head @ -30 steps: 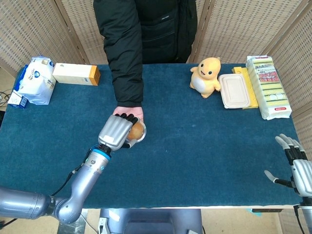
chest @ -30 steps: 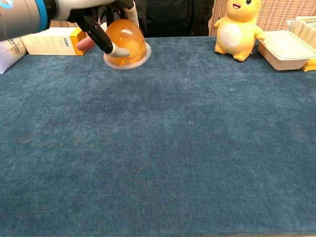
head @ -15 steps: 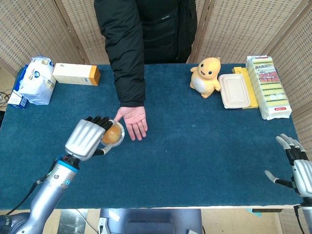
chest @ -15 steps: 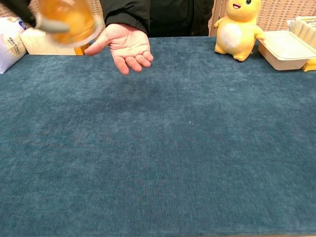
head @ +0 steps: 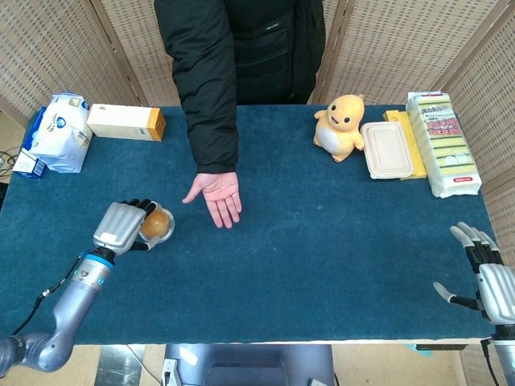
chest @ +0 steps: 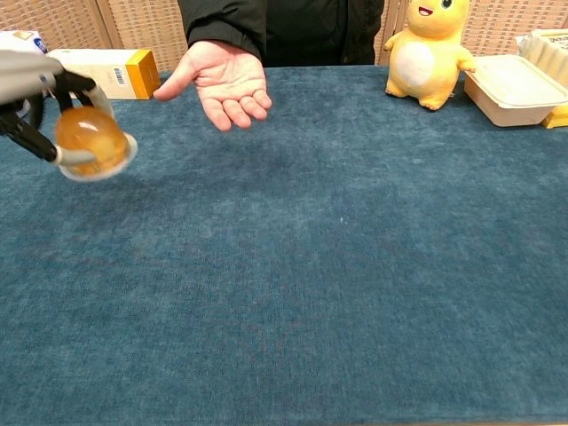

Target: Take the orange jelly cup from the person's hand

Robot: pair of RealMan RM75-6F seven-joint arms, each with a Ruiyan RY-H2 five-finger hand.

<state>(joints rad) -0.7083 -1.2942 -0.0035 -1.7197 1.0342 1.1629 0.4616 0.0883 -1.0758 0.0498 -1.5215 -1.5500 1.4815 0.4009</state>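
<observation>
I see open table (head: 322, 241) across the middle; the person's hand (head: 217, 195) blocks at 11 o'clock, the plush toy (head: 341, 126) and lidded box (head: 386, 149) at 1 o'clock.

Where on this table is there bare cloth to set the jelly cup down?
Bare cloth runs from the left hand holding the orange jelly cup to the right hand, nearer than the person's hand. The far corners, around the plush toy and white bag, are crowded.

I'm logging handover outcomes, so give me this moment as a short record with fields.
jelly cup: orange jelly cup held in the left hand, off the person's palm
person's hand: open, palm up, empty
right hand: open, at the table's near right edge, holding nothing
bystanders: yellow plush toy, lidded container
task state: cup taken
</observation>
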